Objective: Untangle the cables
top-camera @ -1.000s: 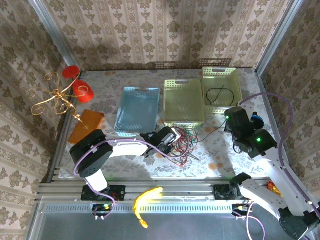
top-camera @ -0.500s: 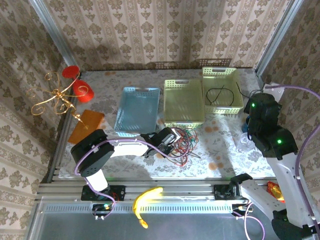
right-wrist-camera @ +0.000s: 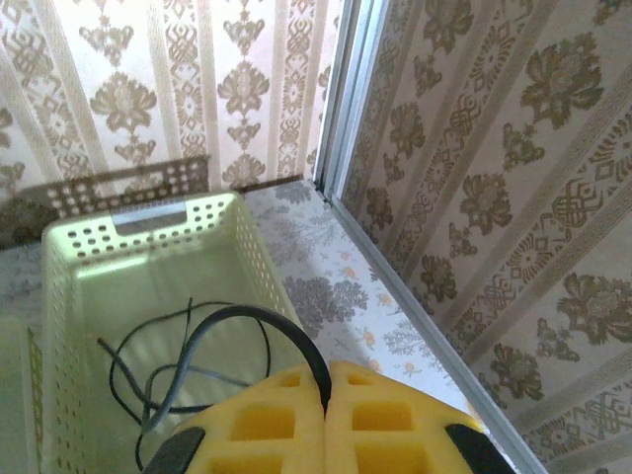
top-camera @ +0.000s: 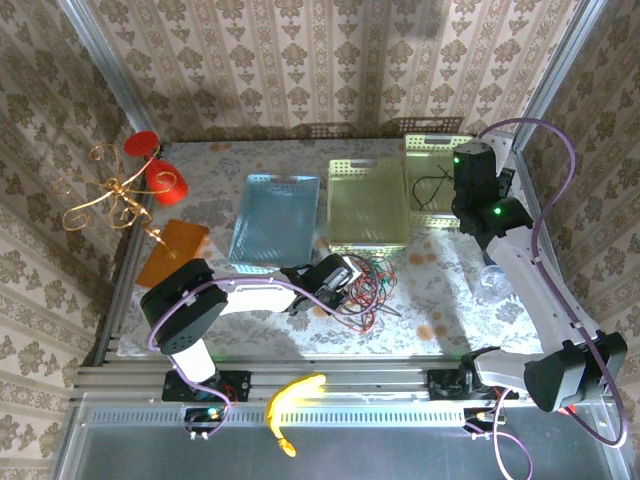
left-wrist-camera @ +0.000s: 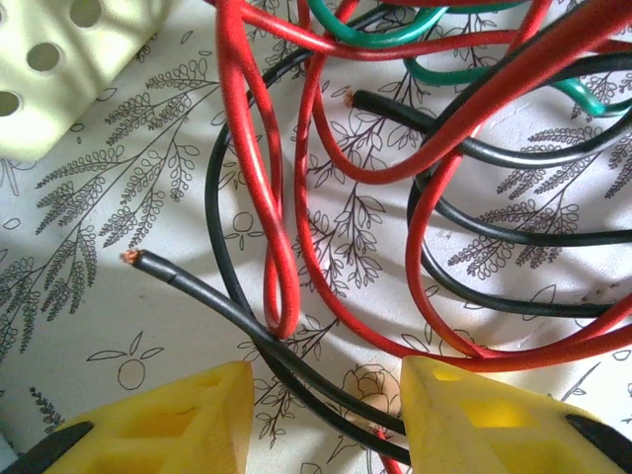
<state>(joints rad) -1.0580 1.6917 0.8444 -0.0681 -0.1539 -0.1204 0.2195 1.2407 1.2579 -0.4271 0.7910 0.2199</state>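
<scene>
A tangle of red, green and black cables (top-camera: 365,288) lies on the table in front of the middle basket. My left gripper (top-camera: 348,278) is low at its left side. In the left wrist view this gripper (left-wrist-camera: 326,415) is open, with two black cable strands (left-wrist-camera: 197,291) running across the gap between its yellow fingers. Red loops (left-wrist-camera: 259,197) and a green strand (left-wrist-camera: 395,30) lie just beyond. My right gripper (right-wrist-camera: 326,380) is shut on a black cable (right-wrist-camera: 247,316) over the far right basket (right-wrist-camera: 69,296). That gripper (top-camera: 468,165) is raised there, and thin black wire (top-camera: 440,190) lies in the basket.
A blue tray (top-camera: 275,215) and a pale yellow basket (top-camera: 368,160) stand left of the far right basket. An orange plate (top-camera: 172,250), red cups (top-camera: 165,180) and a gold wire stand (top-camera: 105,190) are at the left. A clear object (top-camera: 492,285) lies at the right.
My right arm has swung from mid-table at the right up and back over the far right basket, with the black cable in its grip. The left arm has stayed at the tangle.
</scene>
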